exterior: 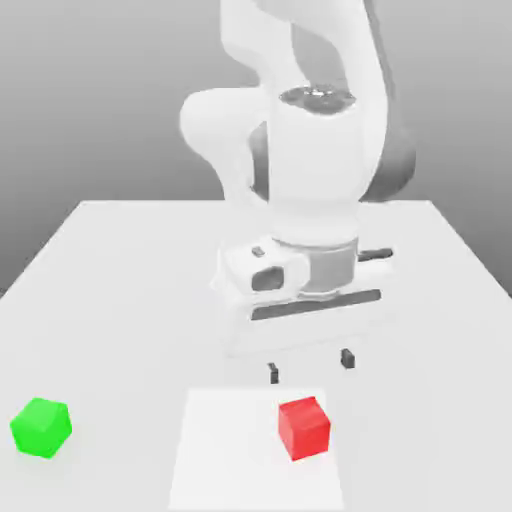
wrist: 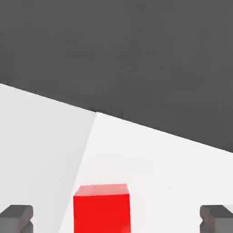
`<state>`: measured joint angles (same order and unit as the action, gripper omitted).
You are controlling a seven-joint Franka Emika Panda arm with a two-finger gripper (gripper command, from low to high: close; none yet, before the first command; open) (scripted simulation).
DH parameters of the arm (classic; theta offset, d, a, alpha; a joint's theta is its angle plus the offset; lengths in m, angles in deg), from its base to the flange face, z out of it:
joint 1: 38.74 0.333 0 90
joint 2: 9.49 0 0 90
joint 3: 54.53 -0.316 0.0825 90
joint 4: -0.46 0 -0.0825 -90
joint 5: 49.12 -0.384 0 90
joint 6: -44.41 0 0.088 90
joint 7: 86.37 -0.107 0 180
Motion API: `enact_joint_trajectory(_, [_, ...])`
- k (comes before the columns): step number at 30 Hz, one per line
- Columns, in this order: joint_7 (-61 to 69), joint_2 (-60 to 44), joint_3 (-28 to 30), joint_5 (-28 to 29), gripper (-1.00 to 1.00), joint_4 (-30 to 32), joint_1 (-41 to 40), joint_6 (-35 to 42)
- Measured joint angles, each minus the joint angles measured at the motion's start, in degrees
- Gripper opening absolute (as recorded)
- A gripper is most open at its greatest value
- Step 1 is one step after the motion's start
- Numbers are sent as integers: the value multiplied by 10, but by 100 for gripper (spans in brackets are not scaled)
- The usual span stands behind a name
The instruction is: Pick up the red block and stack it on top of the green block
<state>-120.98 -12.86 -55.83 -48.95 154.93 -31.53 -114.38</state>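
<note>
With the gripper (exterior: 311,367) spread and empty, you are at the approach step; align over the red block (exterior: 304,428), then descend.

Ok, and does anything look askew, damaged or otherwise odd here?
Nothing stands out: the red block and green block look intact, apart from each other, and the tool hangs open near the red one.
</note>
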Motion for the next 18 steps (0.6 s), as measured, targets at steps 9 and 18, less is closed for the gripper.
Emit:
enact_joint_trajectory(9, [-5, -120, 5, 10, -100, -11, 3, -99])
enact_joint_trajectory(18, [0, -32, 0, 4, -100, 2, 0, -24])
